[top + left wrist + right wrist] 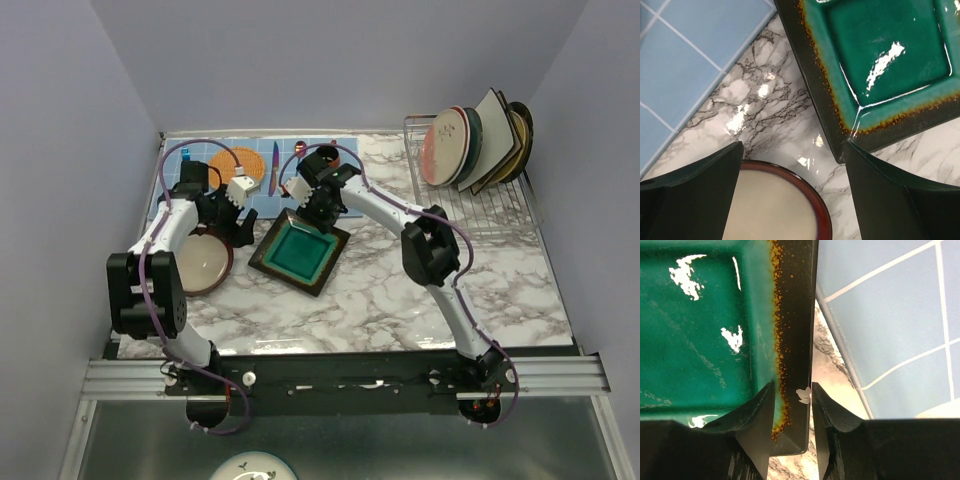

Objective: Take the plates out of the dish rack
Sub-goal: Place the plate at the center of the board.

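Note:
A square teal plate (pixel 300 252) with a dark speckled rim lies on the marble table, mid-left. My right gripper (pixel 315 210) is opening at its far rim; in the right wrist view the gripper (pixel 792 390) has one finger inside the teal plate (pixel 695 325) and one against its outer edge. A round cream plate with a dark-red rim (pixel 203 262) lies to the left. My left gripper (pixel 235 225) hovers over it, open; the left wrist view shows the gripper (pixel 792 147) empty above the cream plate (pixel 775 205) beside the teal plate (pixel 885 55). Several plates (pixel 470 145) stand in the silver dish rack (pixel 480 205) at the back right.
A blue tiled mat (pixel 180 200) covers the back left, carrying an orange woven round mat (pixel 245 163), cutlery (pixel 275 170) and a small dark-red cup (pixel 327 155). Purple walls close in left, right and behind. Another plate (pixel 250 467) shows below the table's near rail.

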Available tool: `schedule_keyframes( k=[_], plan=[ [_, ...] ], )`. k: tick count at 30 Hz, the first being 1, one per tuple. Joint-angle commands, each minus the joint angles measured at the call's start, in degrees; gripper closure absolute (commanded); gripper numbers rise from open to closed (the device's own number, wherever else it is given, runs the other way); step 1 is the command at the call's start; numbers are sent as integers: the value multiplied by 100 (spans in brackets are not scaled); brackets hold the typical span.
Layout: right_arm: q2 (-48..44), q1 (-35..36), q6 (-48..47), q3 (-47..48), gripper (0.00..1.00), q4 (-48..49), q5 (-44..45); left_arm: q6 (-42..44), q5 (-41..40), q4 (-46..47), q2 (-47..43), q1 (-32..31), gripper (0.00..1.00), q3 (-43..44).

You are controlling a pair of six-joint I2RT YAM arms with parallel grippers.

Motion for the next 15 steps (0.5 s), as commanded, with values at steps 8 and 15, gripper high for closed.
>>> schedule_keyframes(
  k=[8, 15],
  plan=[
    [-73, -67, -74, -112, 57, 219, 502, 32, 530, -1077, 1270, -127, 11, 1260],
    [-267, -67, -4, -305, 56, 439, 380, -12, 628, -1613, 1692, -145, 17, 1586]
  ],
)
